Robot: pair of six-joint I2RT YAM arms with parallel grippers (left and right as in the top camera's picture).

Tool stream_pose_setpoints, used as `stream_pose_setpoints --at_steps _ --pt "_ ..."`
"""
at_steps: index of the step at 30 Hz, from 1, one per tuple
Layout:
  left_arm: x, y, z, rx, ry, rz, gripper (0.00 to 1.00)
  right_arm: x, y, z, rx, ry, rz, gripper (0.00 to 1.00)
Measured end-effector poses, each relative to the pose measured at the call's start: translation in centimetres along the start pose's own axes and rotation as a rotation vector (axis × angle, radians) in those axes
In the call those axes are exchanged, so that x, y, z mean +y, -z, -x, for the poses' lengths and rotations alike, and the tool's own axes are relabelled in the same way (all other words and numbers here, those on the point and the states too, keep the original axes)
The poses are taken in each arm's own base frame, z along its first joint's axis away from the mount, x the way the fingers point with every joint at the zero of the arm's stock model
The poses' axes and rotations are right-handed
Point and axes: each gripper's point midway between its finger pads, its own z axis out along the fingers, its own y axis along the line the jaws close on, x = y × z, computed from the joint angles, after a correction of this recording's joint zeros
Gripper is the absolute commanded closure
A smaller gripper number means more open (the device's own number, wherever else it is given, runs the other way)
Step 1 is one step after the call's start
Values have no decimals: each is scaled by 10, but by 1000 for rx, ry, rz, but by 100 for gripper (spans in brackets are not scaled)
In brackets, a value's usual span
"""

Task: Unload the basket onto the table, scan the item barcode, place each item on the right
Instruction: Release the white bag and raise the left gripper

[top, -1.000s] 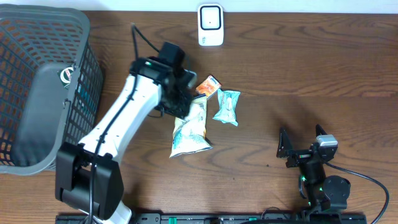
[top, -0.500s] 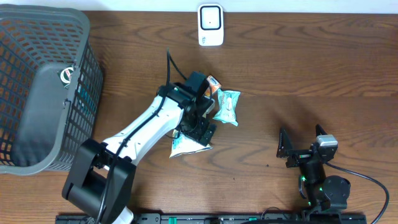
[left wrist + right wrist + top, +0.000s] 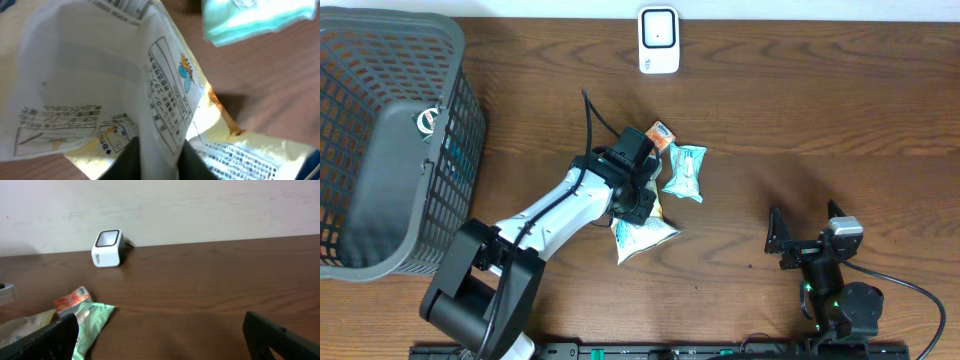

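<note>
Basket [image 3: 380, 150]: far left on the counter [image 3: 820, 120], probably where scanned items go.
Left tool [image 3: 156, 162]: clamped on a fold of the snack bag [image 3: 645, 235], pinching the film so the bag can be lifted.
Snack bag: mid-counter, well short of the scanner [image 3: 659, 40]; barcode stripes [image 3: 122, 6] show to the wrist camera, and the fine print is unreadable.
Orange packet [image 3: 658, 133], teal packet [image 3: 684, 172]: lying just beside the bag.
Scanner: at the far edge, window up; its side lettering is too small to read.
Right tool [image 3: 160, 337]: fingers wide apart, holding nothing, parked clear.
</note>
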Motion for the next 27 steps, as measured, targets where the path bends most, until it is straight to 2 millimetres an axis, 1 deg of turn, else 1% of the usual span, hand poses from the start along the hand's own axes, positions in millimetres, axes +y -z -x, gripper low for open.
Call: stream_pose_setpoints --at_steps 1,3,9,10,11,12,13,14,16,18,21,22,24,26,27 --pt "4 0 3 -14 5 22 93 0 0 0 0 0 0 1" --pt "11 1 11 -46 4 67 93 0 0 0 0 0 0 1" --pt "42 11 48 -208 -28 266 92 0 0 0 0 0 0 1" --pt "47 13 52 -223 -34 301 76 0 0 0 0 0 0 1" --pt "52 15 53 -227 -35 329 65 0 0 0 0 0 0 1" --pt "57 17 52 -222 -40 361 43 0 0 0 0 0 0 1" --pt "60 19 51 -217 -39 381 28 0 0 0 0 0 0 1" --pt "63 22 50 -206 -46 401 16 0 0 0 0 0 0 1" --pt "65 30 49 -193 -50 425 2 0 0 0 0 0 0 1" --pt "64 52 54 -226 -55 440 2 0 0 0 0 0 0 1" --pt "55 102 73 -359 -41 434 2 0 0 0 0 0 0 1" --pt "51 123 81 -419 -37 428 2 0 0 0 0 0 0 1" --pt "45 178 95 -572 -17 417 2 0 0 0 0 0 0 1" --pt "46 234 103 -722 18 414 2 0 0 0 0 0 0 1" --pt "50 258 104 -786 40 419 2 0 0 0 0 0 0 1"
